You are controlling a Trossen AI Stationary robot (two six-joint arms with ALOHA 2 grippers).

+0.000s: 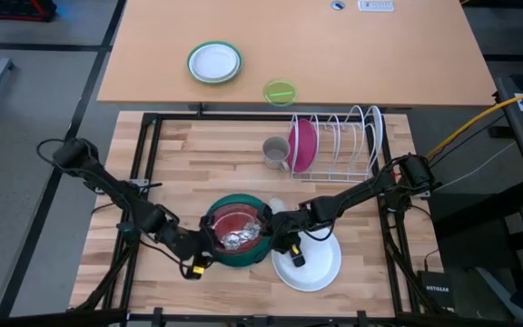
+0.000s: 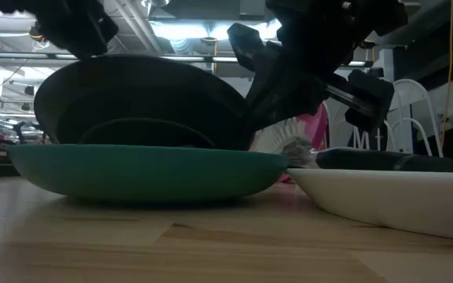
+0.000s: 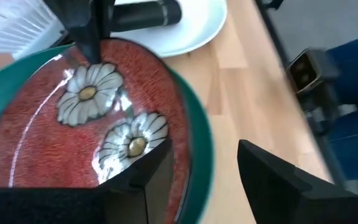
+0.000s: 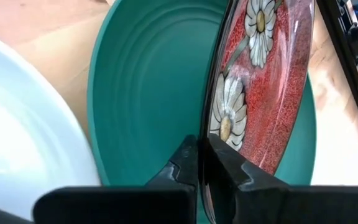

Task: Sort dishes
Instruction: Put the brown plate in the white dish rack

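Note:
A dark red plate with white daisies (image 1: 236,223) lies tilted inside the larger teal-green plate (image 1: 221,254) at the table's near middle. The plain white plate (image 1: 311,266) lies beside them on the right. The pink plate (image 1: 301,143) stands on edge in the wire rack. My right gripper (image 4: 201,140) is shut on the red plate's rim. My left gripper (image 3: 204,155) is open at the teal plate's left side, one finger over the red plate and one outside the teal rim (image 3: 201,143). I cannot tell whether it touches them. My right gripper pinches the dark red plate's rim (image 4: 213,124) on its right side between the two fingers, one under the plate and one on its patterned top. The fingers come from the table's right, slanting down. The plate is tilted, its held side raised and its opposite edge in the teal plate.
The wire dish rack (image 1: 343,145) and a grey mug (image 1: 274,153) stand at the far right. A white ribbed thing (image 1: 278,207) lies by the teal plate. A small white plate with a green rim (image 1: 214,62) and a lime-green bowl (image 1: 280,91) sit on the far table.

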